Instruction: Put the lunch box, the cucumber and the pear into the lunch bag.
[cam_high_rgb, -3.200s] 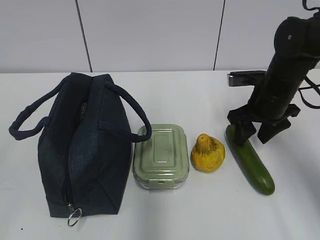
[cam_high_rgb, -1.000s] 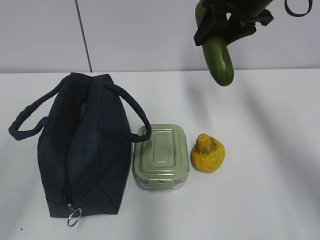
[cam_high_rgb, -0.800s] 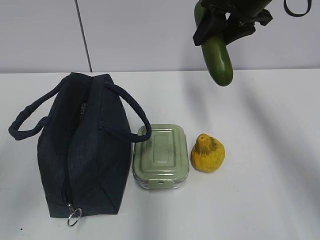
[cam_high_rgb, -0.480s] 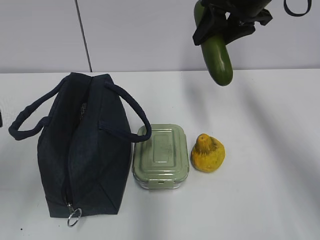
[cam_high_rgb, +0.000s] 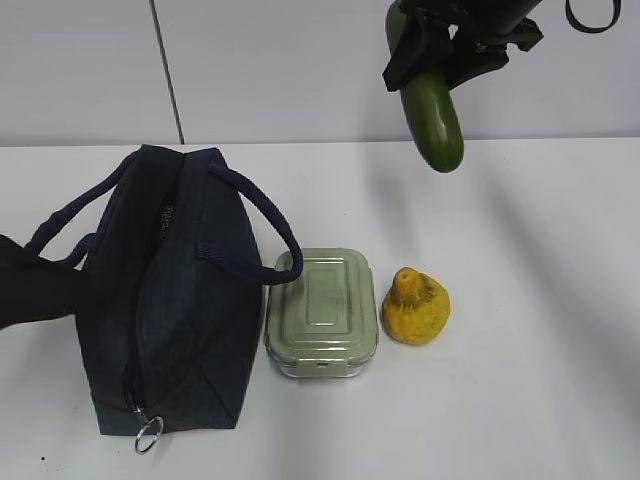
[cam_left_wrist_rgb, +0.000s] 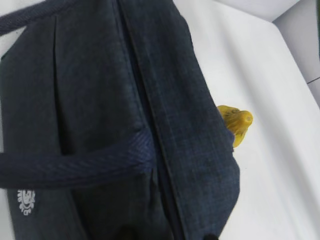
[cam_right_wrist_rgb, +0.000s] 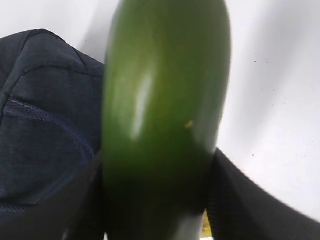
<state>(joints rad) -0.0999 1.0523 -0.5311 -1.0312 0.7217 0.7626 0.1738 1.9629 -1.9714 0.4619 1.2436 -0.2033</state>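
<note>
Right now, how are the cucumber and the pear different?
The cucumber is long, smooth and dark green; the pear is short, lumpy and yellow-orange with brownish spots. The cucumber hangs in the air, held by the right tool, while the pear sits on the table beside the lunch box. The cucumber points downward at a slant; the pear stands with its narrow top up. Neither is in the bag yet.

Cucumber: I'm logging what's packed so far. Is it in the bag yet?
Not yet. The cucumber hangs in the air, held by the right pincer, apart from the bag.
</note>
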